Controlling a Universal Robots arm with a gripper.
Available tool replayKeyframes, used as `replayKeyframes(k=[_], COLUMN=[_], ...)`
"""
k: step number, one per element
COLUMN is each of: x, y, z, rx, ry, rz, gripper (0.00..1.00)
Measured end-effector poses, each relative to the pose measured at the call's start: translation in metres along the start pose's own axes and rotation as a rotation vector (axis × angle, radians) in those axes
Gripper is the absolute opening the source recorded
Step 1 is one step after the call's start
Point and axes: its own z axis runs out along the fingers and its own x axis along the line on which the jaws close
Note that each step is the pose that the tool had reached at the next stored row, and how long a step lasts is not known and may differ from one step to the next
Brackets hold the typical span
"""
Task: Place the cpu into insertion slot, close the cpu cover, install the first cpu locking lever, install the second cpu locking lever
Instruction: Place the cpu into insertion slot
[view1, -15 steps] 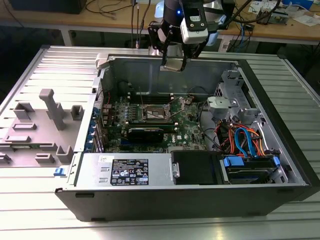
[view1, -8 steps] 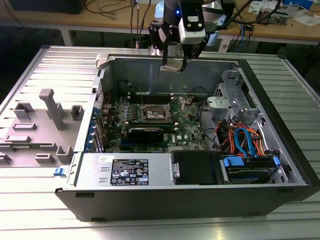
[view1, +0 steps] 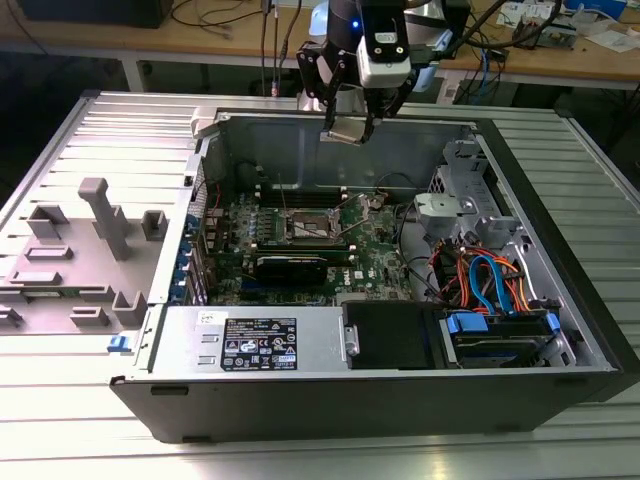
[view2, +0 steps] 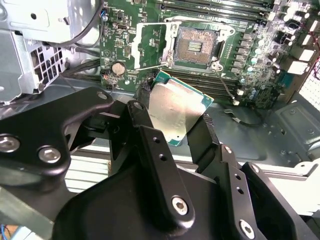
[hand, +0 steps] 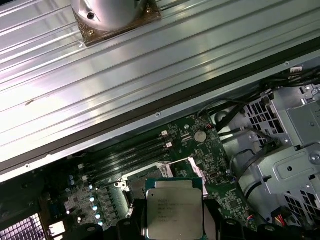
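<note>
- One pincer (view2: 175, 116) pinches the cpu (view2: 177, 100) by two opposite edges, a finger (view2: 144, 125) on each side. In the exterior view it hangs at upper middle, over the open computer case (view1: 250, 410).
- Farther down, well apart from the chip, the insertion slot (view2: 195, 46) lies bare, with the cpu cover (view2: 137, 40) swung open beside it.
- To seat it well, I judge: square the chip with the socket, level it, lower gently.
- The first wrist view shows the chip's metal top; the second wrist view shows its other face and the open socket.
</note>
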Motion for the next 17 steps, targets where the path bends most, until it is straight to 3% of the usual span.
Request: replayKeyframes(k=[8, 14, 17], x=[0.0, -0.0009, -0.0009], y=[-0.0001, -0.0028, -0.0029], z=[0.0012, 0.0025, 0.0036], rx=[-0.0031, -0.0032, -0.004], ry=[-0.014, -0.0158, -0.0204], rz=[0.158, 0.179, 0.242], gripper=[0.54, 0.54, 0.54])
